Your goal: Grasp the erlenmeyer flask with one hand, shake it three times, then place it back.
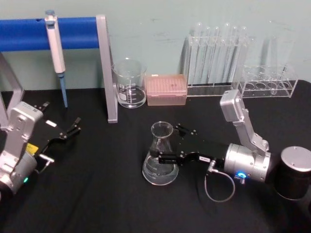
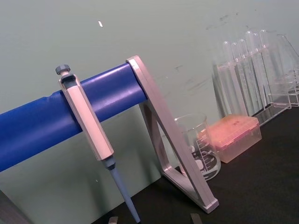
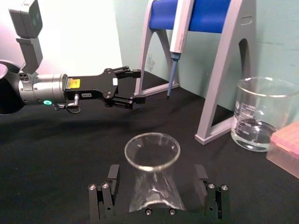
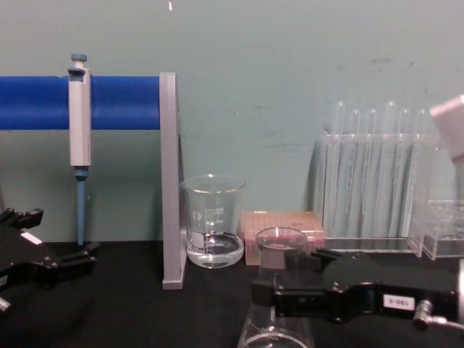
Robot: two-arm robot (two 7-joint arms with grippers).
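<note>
The erlenmeyer flask [image 1: 160, 162] stands upright on the black table, clear and with little showing inside. My right gripper [image 1: 170, 143] reaches in from the right at neck height. It is open, with one finger on each side of the flask's neck and a gap on both sides. The right wrist view looks down on the flask [image 3: 152, 161] between that gripper's [image 3: 157, 173] spread fingers. From the chest, the flask [image 4: 280, 246] rises just in front of the hand [image 4: 290, 279] with its small white label. My left gripper [image 1: 60, 116] rests open at the far left, away from the flask.
A glass beaker [image 1: 129, 83] holding some liquid, a pink tip box [image 1: 166, 90] and two test tube racks [image 1: 214, 60] line the back. A pipette [image 1: 56, 48] hangs on the blue-barred stand [image 1: 108, 68]. The black cylinder [image 1: 294, 172] at the right edge is part of my right arm.
</note>
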